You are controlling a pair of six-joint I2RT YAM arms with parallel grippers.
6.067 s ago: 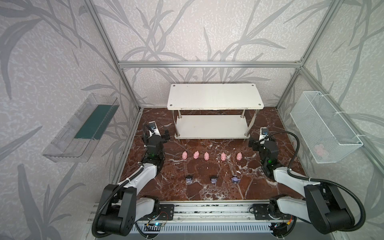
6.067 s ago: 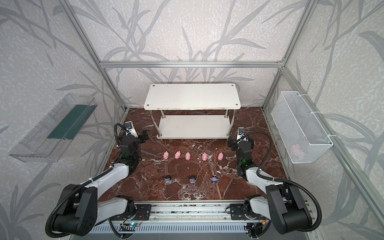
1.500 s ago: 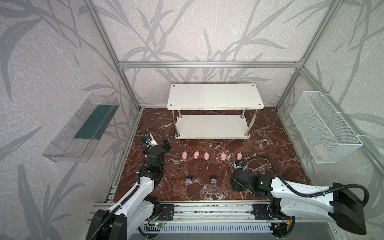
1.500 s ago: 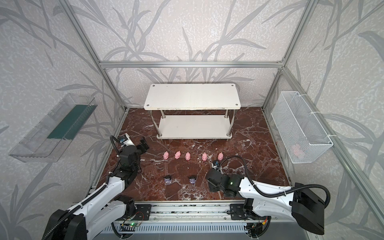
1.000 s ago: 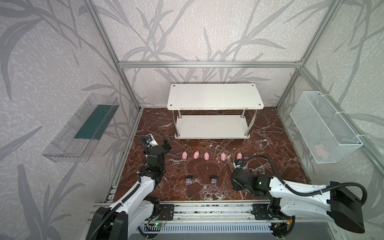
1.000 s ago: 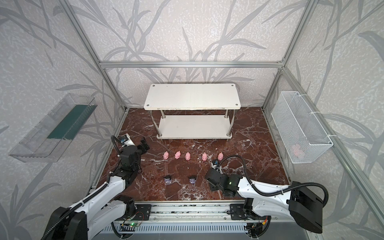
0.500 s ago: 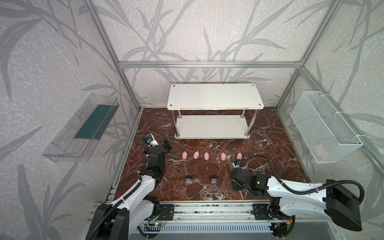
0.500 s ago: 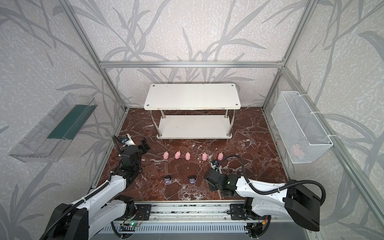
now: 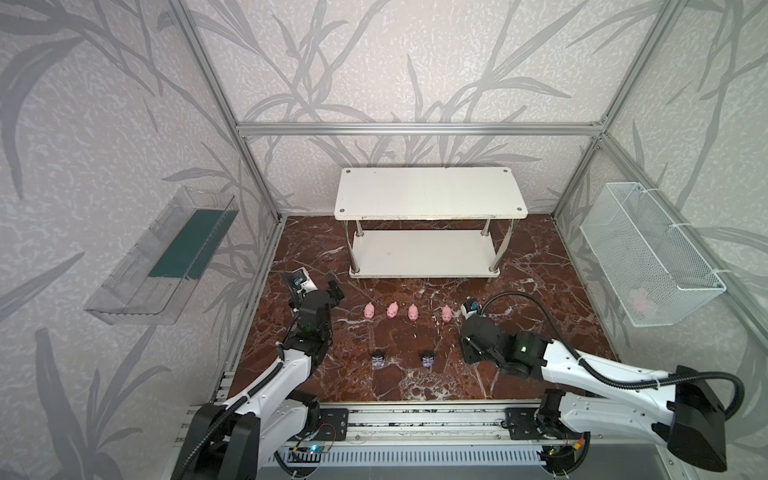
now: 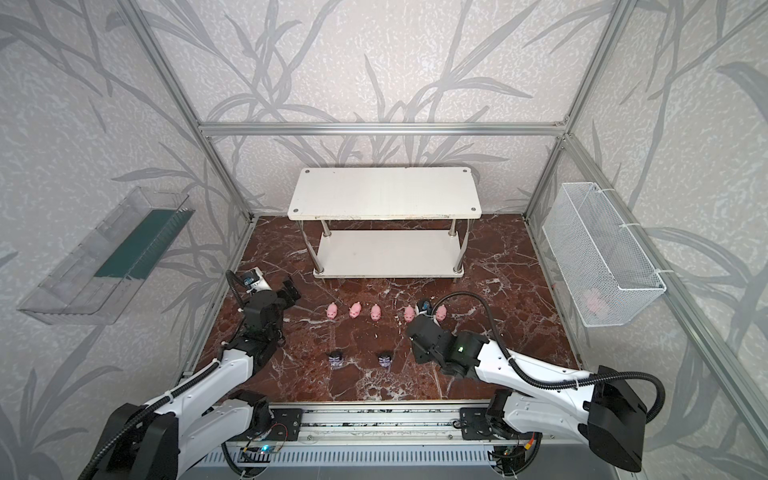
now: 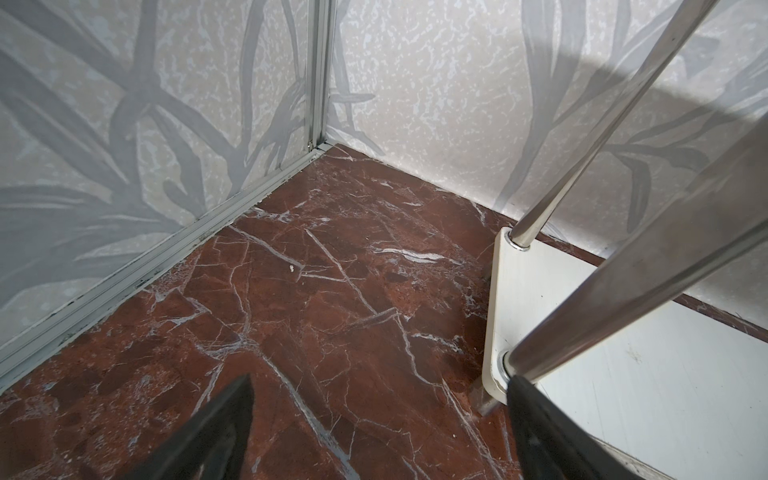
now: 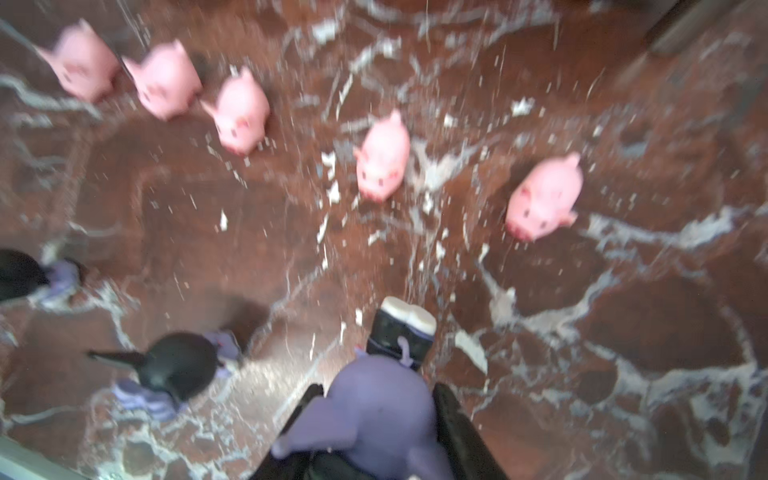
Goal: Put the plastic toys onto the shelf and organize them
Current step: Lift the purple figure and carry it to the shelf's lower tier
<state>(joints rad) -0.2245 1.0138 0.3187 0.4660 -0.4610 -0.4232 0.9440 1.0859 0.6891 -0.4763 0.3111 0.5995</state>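
The white two-tier shelf (image 9: 430, 193) (image 10: 384, 193) stands at the back of the marble floor, both boards bare. Pink pigs stand in a row before it (image 9: 392, 310) (image 10: 376, 311); all show in the right wrist view (image 12: 380, 160). Two black-and-lilac figurines (image 9: 378, 359) (image 10: 385, 359) stand nearer the front. My right gripper (image 12: 376, 415) (image 9: 471, 353) is shut on a paler purple figurine (image 12: 374, 407), right of those two. My left gripper (image 9: 332, 291) (image 11: 380, 415) hangs open and holds nothing, by the shelf's lower left corner (image 11: 623, 395).
A clear plastic tray (image 9: 166, 257) hangs on the left wall. A white wire basket (image 9: 648, 257) hangs on the right wall with something pink (image 9: 640, 299) inside. A metal rail (image 9: 415, 419) runs along the front edge.
My right gripper's fingers have closed onto the paler purple figurine, and its wrist has shifted well to the left. The left arm has moved a little lower and nearer the front.
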